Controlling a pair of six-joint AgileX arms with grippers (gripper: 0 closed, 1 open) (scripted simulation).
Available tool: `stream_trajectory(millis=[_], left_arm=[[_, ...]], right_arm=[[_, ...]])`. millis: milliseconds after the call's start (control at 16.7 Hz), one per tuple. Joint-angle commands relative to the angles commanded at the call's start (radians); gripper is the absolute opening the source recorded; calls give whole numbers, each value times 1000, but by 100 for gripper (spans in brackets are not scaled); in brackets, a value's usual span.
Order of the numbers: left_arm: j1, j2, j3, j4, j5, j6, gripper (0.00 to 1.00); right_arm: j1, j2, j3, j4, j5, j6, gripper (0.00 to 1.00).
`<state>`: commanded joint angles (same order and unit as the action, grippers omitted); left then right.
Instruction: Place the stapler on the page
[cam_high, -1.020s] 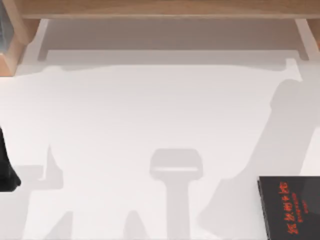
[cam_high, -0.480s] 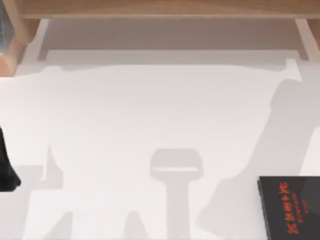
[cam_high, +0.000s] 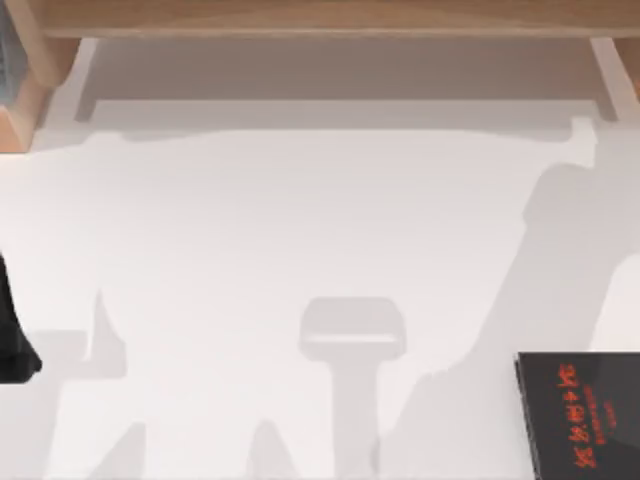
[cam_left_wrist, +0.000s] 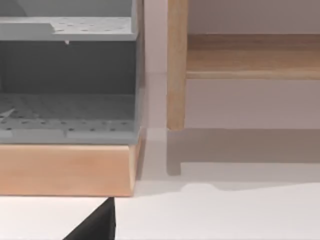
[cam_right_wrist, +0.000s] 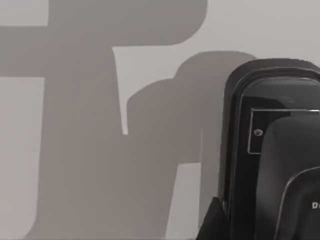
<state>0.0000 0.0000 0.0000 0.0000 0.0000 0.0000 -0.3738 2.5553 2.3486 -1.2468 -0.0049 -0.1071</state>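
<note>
Wood comes first at the top view's left: one pale wooden shelf frame (cam_high: 25, 110) in the far left corner, holding grey perforated trays (cam_left_wrist: 65, 107) seen in the left wrist view. Below it one black piece of the left arm (cam_high: 12, 345) pokes in at the left edge, cut off, so I cannot tell how its fingers stand. One white table (cam_high: 300, 230) spreads across the middle under grey shadows. At the near right corner lies one glossy black page with red characters (cam_high: 580, 415), cut off by the frame. The right wrist view shows one black stapler (cam_right_wrist: 272, 150), close and partly cropped; whether the right gripper is open or closed cannot be told.
</note>
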Motion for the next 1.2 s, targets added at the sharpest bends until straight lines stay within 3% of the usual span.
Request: stream_trajectory(millis=[480,1200], left_arm=[[0,0,0,0,0,0,100],[0,0,0,0,0,0,100]], right_arm=[[28,-280,-196,80,1,41,0],[319,-829,-803,228,17,219,0]])
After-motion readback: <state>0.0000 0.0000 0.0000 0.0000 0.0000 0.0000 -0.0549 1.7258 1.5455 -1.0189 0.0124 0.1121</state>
